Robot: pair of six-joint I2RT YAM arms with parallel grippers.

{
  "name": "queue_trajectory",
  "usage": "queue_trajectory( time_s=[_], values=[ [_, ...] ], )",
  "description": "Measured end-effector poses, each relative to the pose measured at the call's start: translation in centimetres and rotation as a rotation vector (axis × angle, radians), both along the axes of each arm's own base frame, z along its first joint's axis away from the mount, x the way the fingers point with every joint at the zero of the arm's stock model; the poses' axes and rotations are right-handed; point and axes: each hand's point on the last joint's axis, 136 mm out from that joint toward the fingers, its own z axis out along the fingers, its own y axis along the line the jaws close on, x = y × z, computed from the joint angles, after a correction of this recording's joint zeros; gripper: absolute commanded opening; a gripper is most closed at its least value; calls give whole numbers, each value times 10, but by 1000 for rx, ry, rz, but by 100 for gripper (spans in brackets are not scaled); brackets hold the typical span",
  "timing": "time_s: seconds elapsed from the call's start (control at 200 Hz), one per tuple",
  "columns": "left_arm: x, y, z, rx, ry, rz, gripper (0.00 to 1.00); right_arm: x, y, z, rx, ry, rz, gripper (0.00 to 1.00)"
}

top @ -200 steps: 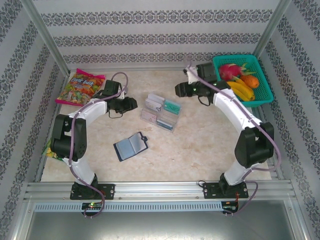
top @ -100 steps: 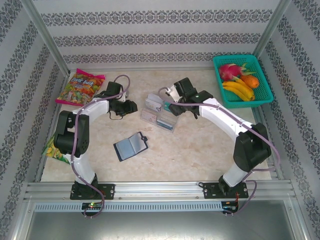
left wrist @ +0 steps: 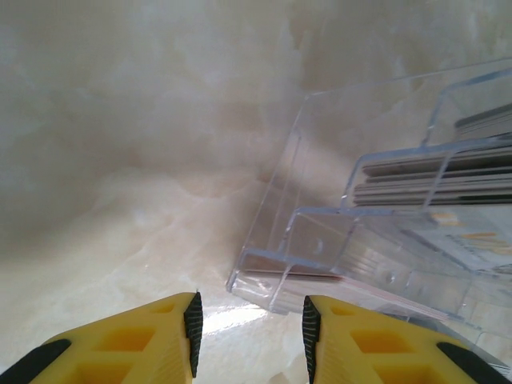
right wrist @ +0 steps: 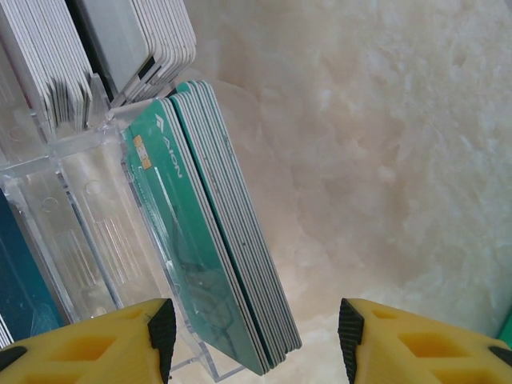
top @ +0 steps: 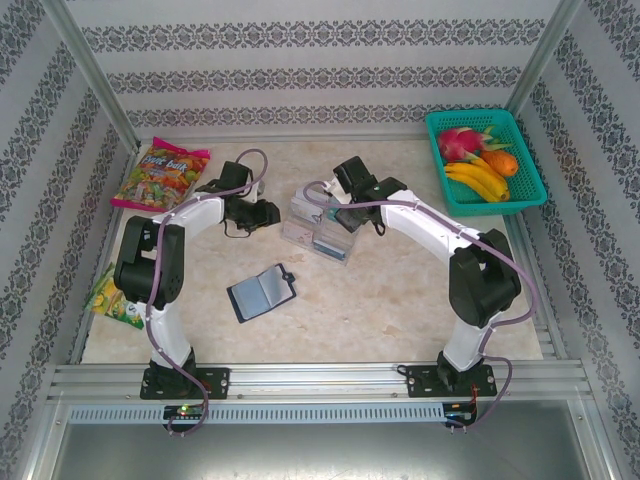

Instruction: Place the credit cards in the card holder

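Right end effector (right wrist: 252,336) reached clear tray (right wrist: 88,184) holding teal cards (right wrist: 180,240).

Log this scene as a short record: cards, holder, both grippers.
card holder: lying open on the table, inside up
credit cards: teal stack standing in the clear tray; white stacks beside it
left gripper: open, empty, facing the tray's corner
right gripper: open, over the teal stack, not gripping
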Motion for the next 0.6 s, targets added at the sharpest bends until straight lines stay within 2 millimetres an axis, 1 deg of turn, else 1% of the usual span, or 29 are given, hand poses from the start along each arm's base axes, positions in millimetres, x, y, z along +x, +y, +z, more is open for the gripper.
queue_trajectory(
  time_s=[0.145, 0.235, 0.3, 0.425, 0.6],
  values=[
    [-4, -11, -1, 1, 0, -29, 41, 2, 0, -1, -6, -3, -3, 58],
    [-7, -17, -6, 3, 10, -44, 41, 6, 2, -1, -7, -6, -4, 58],
    [-10, -19, -13, 7, 26, -49, 41, 8, 3, -1, -9, -6, -5, 58],
    [-16, -16, -29, 26, 62, -45, 40, 8, 3, -1, -9, -7, -5, 58],
    [-16, -16, -34, 26, 70, -46, 40, 8, 3, -1, -9, -7, -5, 57]
  ],
)
